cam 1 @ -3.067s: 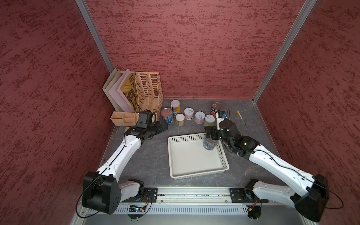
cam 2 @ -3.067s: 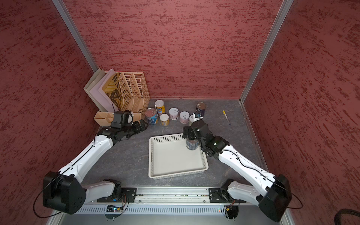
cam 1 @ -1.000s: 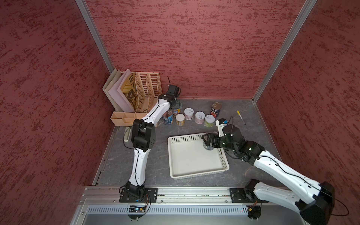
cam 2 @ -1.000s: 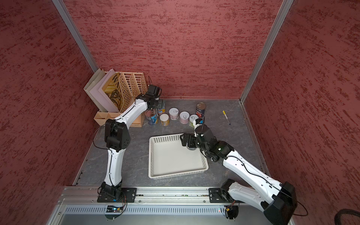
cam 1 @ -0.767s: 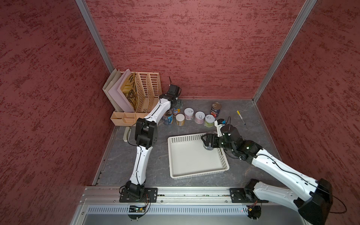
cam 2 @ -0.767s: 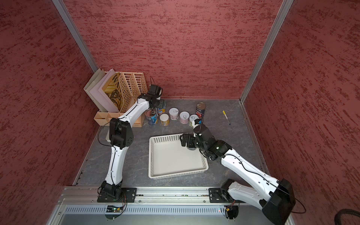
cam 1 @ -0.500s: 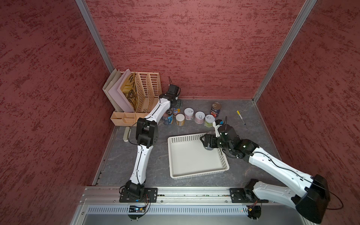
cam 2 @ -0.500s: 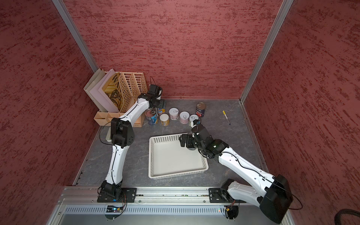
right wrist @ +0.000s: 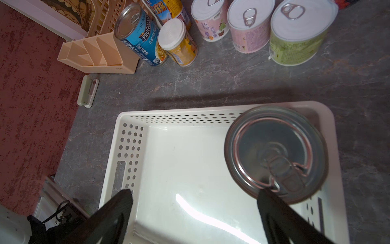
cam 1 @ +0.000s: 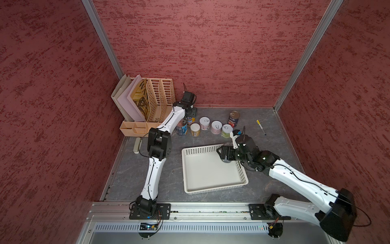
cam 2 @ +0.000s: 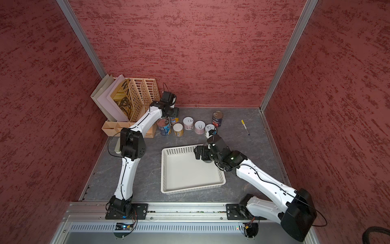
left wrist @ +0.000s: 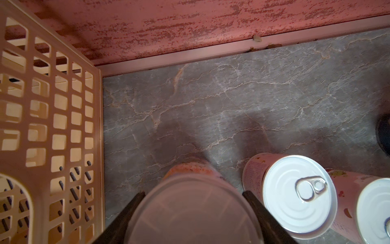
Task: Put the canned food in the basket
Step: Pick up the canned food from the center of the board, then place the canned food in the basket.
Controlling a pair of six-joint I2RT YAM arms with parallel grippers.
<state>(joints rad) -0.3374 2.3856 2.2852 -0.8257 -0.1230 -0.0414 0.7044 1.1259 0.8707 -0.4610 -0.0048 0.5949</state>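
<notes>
Right wrist view: the right fingers (right wrist: 118,211) stand spread over the basket (right wrist: 130,115), beside the silver-topped can (right wrist: 274,154) standing in its far corner. Farther back, the left fingers (left wrist: 135,202) pinch a lidded can (left wrist: 190,211) near the file organizer (left wrist: 52,126), other cans (left wrist: 295,196) alongside on the surface (left wrist: 232,95). Rigid, smooth, probably weighty: best gripped squarely across the sidewall.

The basket (right wrist: 129,145) is white with round holes. There is a blue can (right wrist: 141,40), a yellow can (right wrist: 183,50), a green can (right wrist: 295,46).
</notes>
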